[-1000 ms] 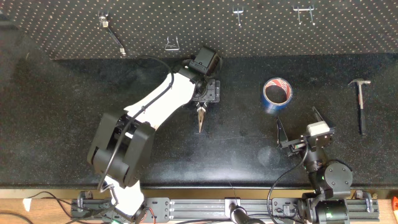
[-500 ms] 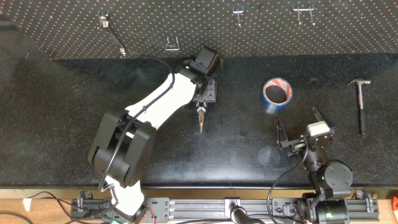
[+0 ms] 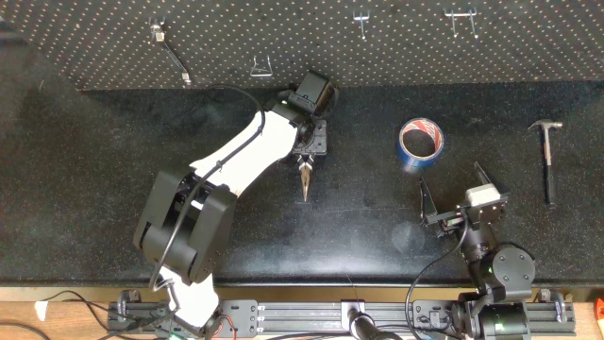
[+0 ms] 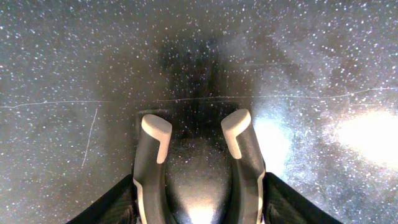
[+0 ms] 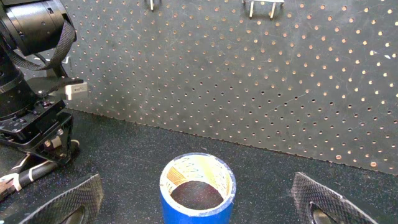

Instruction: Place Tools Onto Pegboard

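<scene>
A pair of pliers (image 3: 305, 176) lies on the black mat below the pegboard (image 3: 396, 52), its nose toward the near edge. My left gripper (image 3: 314, 142) sits over the handle end. In the left wrist view the two curved grey handles (image 4: 154, 155) lie between my left gripper's (image 4: 198, 202) black fingers, which press on them from both sides. My right gripper (image 3: 455, 196) stands open low at the right front, with nothing in it. It faces a blue tape roll (image 5: 198, 186), which stands a short way in front of it.
The tape roll (image 3: 420, 140) sits right of centre. A hammer (image 3: 546, 159) lies at the far right. A wrench (image 3: 173, 52) hangs on the pegboard at the left. Bare hooks (image 3: 261, 67), (image 3: 360, 21), (image 3: 461, 19) stick out of the board.
My left gripper has edged slightly left over the pliers' handles. The right arm has kept still.
</scene>
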### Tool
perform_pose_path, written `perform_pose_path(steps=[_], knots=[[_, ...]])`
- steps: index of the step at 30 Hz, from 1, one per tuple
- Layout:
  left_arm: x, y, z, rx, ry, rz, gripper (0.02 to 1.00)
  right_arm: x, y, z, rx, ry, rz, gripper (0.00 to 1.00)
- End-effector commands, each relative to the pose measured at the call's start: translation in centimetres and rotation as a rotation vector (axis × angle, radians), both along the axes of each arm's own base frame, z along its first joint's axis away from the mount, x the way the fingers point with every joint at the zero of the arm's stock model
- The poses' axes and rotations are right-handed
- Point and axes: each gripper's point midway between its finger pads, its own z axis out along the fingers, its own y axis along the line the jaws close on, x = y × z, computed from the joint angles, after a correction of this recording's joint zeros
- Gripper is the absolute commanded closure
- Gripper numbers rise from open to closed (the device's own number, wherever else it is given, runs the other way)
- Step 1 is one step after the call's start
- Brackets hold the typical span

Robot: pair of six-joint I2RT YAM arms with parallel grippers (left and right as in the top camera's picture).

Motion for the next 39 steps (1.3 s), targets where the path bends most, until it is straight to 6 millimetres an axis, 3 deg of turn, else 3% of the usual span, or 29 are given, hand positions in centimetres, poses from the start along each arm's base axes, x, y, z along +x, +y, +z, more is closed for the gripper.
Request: perform_pose_path(steps=[1,3,4,6,8,10,13,14,15,17,20,23,28,39], knots=[[-2.8,0.7,-4.7,0.03,0.143,-0.009,0.991,0.0,0.0,-0.1,-0.007,-0.003,0.003,0.001],[-2.2,0.6,-3.9,0.027,0.109,-0.009,0.991,0.0,0.0,-0.1,-0.007,-0.003,0.003,0.001],[-1.5,0.9,-2.4,0.035,0.059,-0.003,0.991,0.0,0.0,-0.1,-0.007,-0.003,0.003,0.001],[-0.2,1.0,2.3,0.023,-0.068,-0.032,0.993,0.0,0.0,-0.1,-0.007,-0.003,0.003,0.001],[0.2,1.6,8.2,0.006,-0.205,-0.048,0.993,0.0,0.0,-0.1,-0.007,-0.003,0.003,0.001],[-1.1,3.8,13.3,0.028,-0.308,-0.018,0.991,0.0,0.0,-0.1,-0.007,-0.003,0.003,0.001],[-1.7,7.7,18.5,-0.033,-0.494,0.084,0.991,0.0,0.0,-0.1,-0.007,-0.003,0.003,0.001],[-0.1,9.0,20.0,-0.048,-0.595,0.109,0.993,0.0,0.0,-0.1,-0.007,-0.003,0.003,0.001],[2.8,9.1,21.8,-0.05,-0.735,0.077,0.991,0.0,0.0,-0.1,-0.007,-0.003,0.003,0.001],[6.3,8.9,24.3,-0.032,-0.904,0.04,0.991,0.0,0.0,-0.1,-0.007,-0.003,0.003,0.001],[9.3,8.2,25.4,-0.025,-1.023,0.016,0.991,0.0,0.0,-0.1,-0.007,-0.003,0.003,0.001],[10.3,7.9,25.1,-0.001,-1.048,-0.013,0.991,0.0,0.0,-0.1,-0.007,-0.003,0.003,0.001],[11.7,9.3,27.1,0.012,-1.15,0.008,0.991,0.0,0.0,-0.1,-0.007,-0.003,0.003,0.001],[13.6,7.8,22.0,-0.004,-1.062,-0.065,0.989,0.0,0.0,-0.1,-0.007,-0.003,0.003,0.001]])
